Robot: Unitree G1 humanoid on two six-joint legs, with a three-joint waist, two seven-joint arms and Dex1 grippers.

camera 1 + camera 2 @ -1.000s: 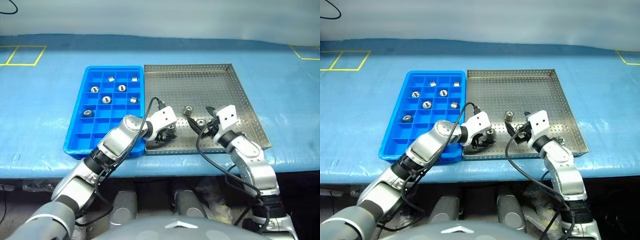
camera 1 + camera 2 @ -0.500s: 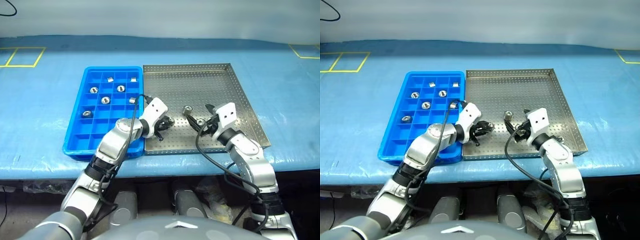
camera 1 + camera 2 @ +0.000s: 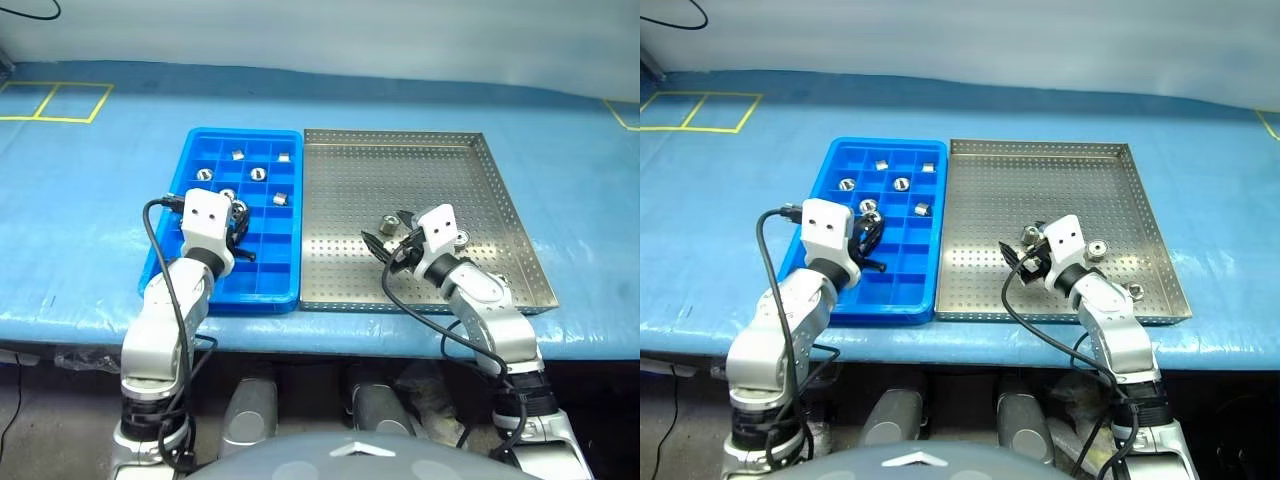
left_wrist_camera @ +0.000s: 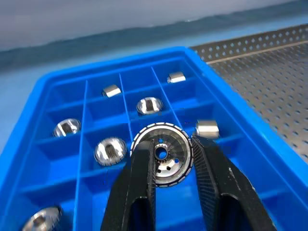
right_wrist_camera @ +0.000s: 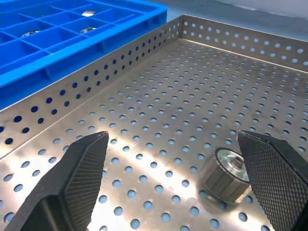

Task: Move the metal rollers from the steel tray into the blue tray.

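The blue tray (image 3: 880, 315) lies left of the steel tray (image 3: 1040, 180), and several metal rollers (image 4: 149, 105) rest in its far compartments. My left gripper (image 4: 169, 154) hovers over the blue tray's middle, shut on a ring-shaped roller (image 4: 162, 155) whose dark centre hole faces the wrist camera. My right gripper (image 5: 173, 137) stands open low over the steel tray's near left part. One roller (image 5: 228, 174) lies on the perforated floor between its fingers (image 5: 79, 173), nearer one of them. Two more rollers (image 3: 1097, 249) (image 3: 1132, 291) lie to its right.
Both trays sit on a blue-covered table (image 3: 90, 210) whose front edge (image 3: 300, 335) runs just below them. Yellow tape marks (image 3: 60, 100) lie at the far left. The steel tray's raised rim (image 5: 120, 62) stands between the two trays.
My left gripper has closed on a roller, lifted it from the steel tray's near left corner and swung left over the blue tray. The right gripper has moved slightly left; the camera view has shifted.
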